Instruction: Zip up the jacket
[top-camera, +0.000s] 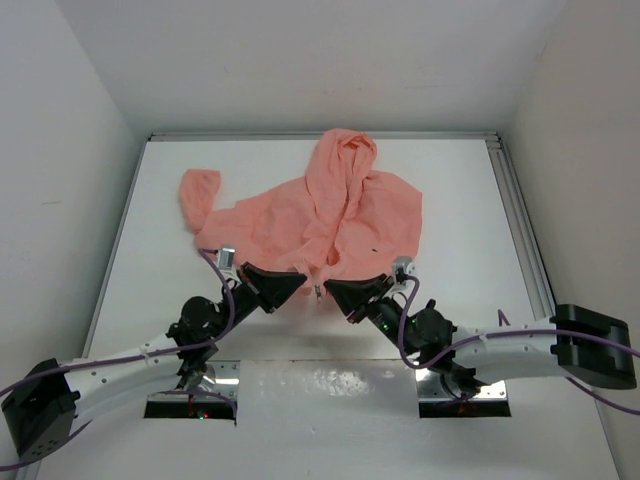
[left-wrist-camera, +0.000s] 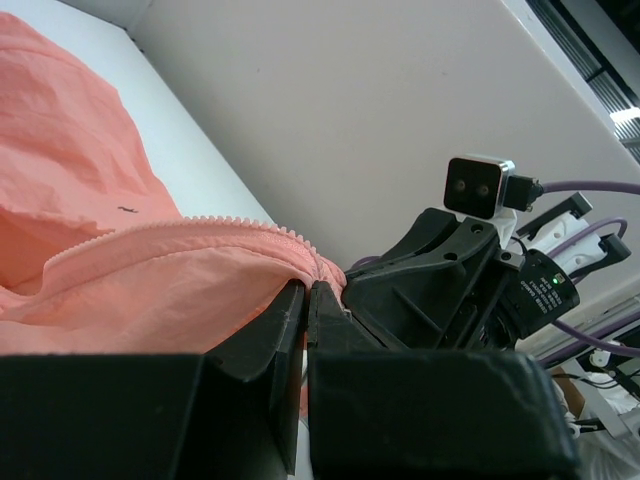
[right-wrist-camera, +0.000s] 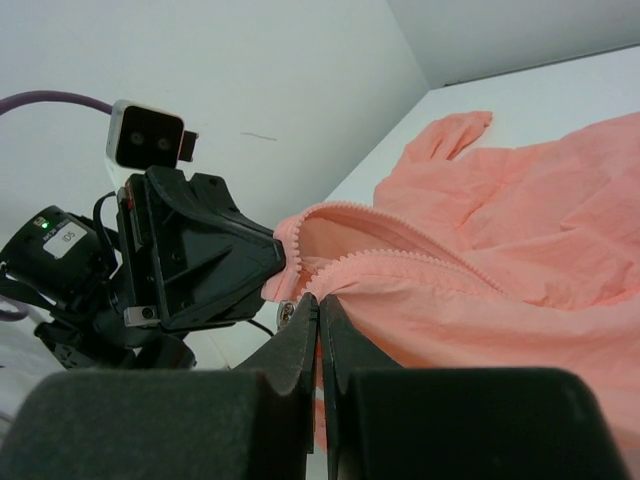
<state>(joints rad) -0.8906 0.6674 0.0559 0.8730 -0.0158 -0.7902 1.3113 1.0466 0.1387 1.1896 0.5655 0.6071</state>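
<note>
Left fingers (left-wrist-camera: 270, 340), right fingers (right-wrist-camera: 290, 350) clamped on jacket (top-camera: 300, 215) hem, facing; white table (top-camera: 460, 200) beneath.

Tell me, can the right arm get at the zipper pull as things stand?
Probably yes, but not at once. The zipper pull sits just beside the right gripper, with nothing between them. However, that gripper is shut on the hem of the jacket, so it would have to let go first.
</note>
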